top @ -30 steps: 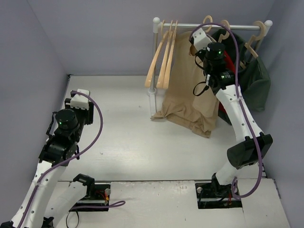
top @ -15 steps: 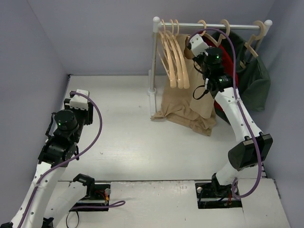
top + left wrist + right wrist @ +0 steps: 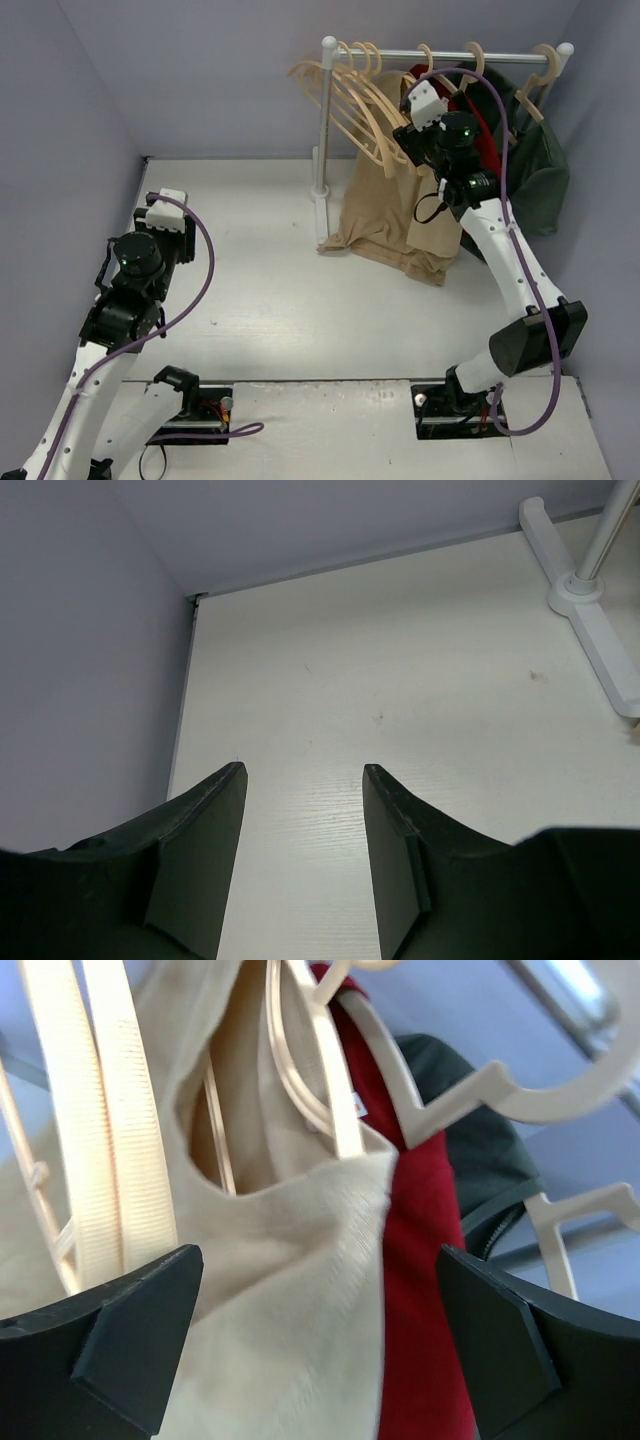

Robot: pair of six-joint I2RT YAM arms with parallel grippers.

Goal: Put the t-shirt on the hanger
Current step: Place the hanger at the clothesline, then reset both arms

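The tan t-shirt (image 3: 385, 215) hangs from the rack, its hem bunched on the table. In the right wrist view the hanger (image 3: 335, 1080) runs down into the neck of the t-shirt (image 3: 290, 1290); its hook (image 3: 424, 55) sits on the rail. My right gripper (image 3: 412, 135) is up at the shirt's collar. Its jaws (image 3: 318, 1257) stand wide open, with the tan cloth and the red shirt's edge showing between them, neither pinched. My left gripper (image 3: 305, 780) hovers open over bare table at the left (image 3: 165, 210), holding nothing.
Several spare wooden hangers (image 3: 345, 95) fan out to the left on the white rack (image 3: 322, 120). A dark red t-shirt (image 3: 487, 140) and a dark green garment (image 3: 535, 170) hang just right of the tan one. The rack's foot (image 3: 600, 630) lies on the table.
My right gripper's jaws have gone from shut to wide open at the collar. The spare hangers have swung out and up to the left. The left arm has not moved.
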